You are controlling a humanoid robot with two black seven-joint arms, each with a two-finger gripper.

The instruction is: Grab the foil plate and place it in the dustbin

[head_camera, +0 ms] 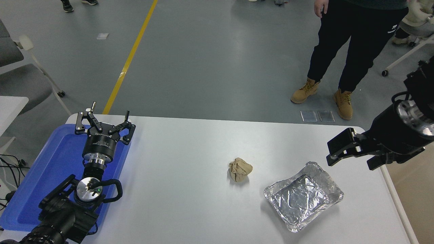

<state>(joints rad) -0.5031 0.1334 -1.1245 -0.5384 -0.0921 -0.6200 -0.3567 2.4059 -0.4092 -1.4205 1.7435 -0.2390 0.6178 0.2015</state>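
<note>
The foil plate, a shiny crinkled silver tray, lies on the white table at the front right, empty. My right gripper reaches in from the right edge and hovers just above and to the right of the plate, apart from it. It is seen side-on. The dustbin shows only as a beige area past the table's right edge, below my right arm. My left gripper is parked open over a blue tray at the left.
A crumpled tan paper ball lies at the table's middle, left of the plate. The flat blue tray fills the table's left end. A person in tan boots stands beyond the far right corner. A chair stands far left.
</note>
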